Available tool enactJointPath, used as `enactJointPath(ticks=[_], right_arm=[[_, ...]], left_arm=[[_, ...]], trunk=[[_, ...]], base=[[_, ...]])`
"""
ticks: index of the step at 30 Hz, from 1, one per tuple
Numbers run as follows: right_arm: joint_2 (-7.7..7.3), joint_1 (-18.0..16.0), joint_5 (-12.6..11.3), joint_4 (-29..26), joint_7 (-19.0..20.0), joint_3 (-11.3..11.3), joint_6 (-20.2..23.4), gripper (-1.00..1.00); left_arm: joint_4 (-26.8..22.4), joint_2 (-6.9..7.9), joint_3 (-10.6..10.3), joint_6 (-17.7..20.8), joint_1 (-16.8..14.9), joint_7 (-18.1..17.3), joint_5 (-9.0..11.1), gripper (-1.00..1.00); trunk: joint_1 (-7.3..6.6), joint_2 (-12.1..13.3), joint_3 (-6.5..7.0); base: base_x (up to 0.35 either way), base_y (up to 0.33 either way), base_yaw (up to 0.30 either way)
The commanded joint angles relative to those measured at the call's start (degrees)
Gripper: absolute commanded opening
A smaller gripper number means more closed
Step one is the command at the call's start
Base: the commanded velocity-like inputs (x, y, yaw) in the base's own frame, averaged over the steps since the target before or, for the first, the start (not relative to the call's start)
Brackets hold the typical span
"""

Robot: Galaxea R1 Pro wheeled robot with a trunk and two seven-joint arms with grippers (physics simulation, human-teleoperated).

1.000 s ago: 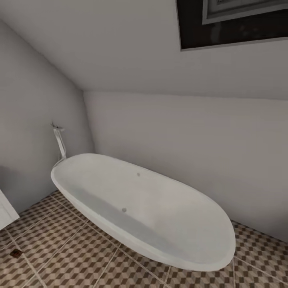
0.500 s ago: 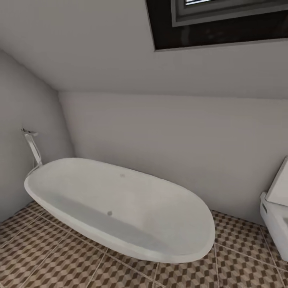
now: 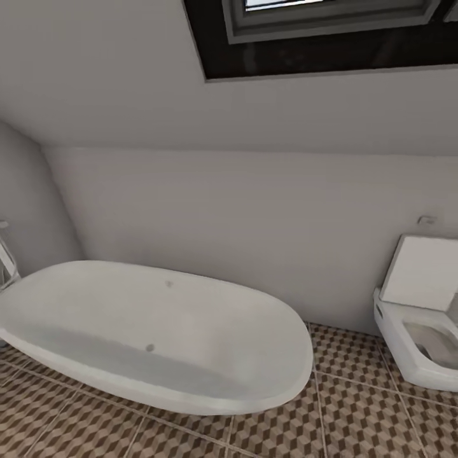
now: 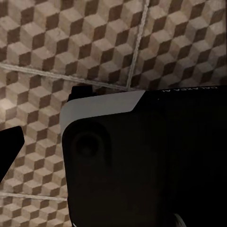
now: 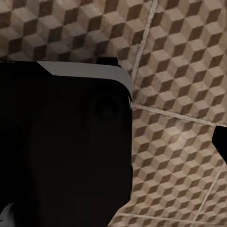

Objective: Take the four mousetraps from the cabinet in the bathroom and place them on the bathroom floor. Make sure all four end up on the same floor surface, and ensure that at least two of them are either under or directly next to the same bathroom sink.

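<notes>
The bathroom floor [image 3: 362,413] of brown, beige and white cube-pattern tiles runs under a bathtub and a toilet. It also lies below both arms, floor [image 4: 94,42] in the left wrist view and floor [image 5: 184,61] in the right wrist view. The mousetraps, the cabinet and the bathroom sink are out of view. A dark fingertip [image 4: 9,146] of my left gripper sits at the picture's edge, and a dark fingertip [image 5: 221,142] of my right gripper likewise. Nothing shows between the fingers of either gripper.
A white rounded bathtub [image 3: 146,331] stands along the grey wall at the left. A white toilet [image 3: 420,331] with its lid up is at the right. A dark-framed window [image 3: 318,32] is set in the sloped ceiling. Dark parts of my own body [image 4: 151,165] block much of each wrist view.
The head camera has swung to the right: the bathtub has slid left in the picture, the toilet has come into view, and the window shows more.
</notes>
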Motion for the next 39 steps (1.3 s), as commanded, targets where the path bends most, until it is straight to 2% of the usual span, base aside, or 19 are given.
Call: enactJointPath(ticks=[1,22,39], right_arm=[[0.01,-0.1,0.5,0.2,-0.3,-0.4,-0.3,1.0],[0.18,0.2,0.5,0.2,-0.2,-0.3,-0.9,1.0],[0.06,0.2,0.5,0.2,-0.2,-0.4,-1.0,1.0]], left_arm=[[0.0,0.02,-0.5,0.2,0.0,-0.1,0.5,1.0],[0.0,0.01,-0.5,0.2,0.0,-0.1,0.5,1.0],[0.0,0.03,-0.4,0.2,0.0,-0.1,0.5,1.0]], trunk=[[0.0,0.0,-0.06],[0.0,0.0,0.01],[0.0,0.0,0.91]], base=[[0.0,0.0,-0.3],[0.0,0.0,-0.3],[0.0,0.0,-0.255]])
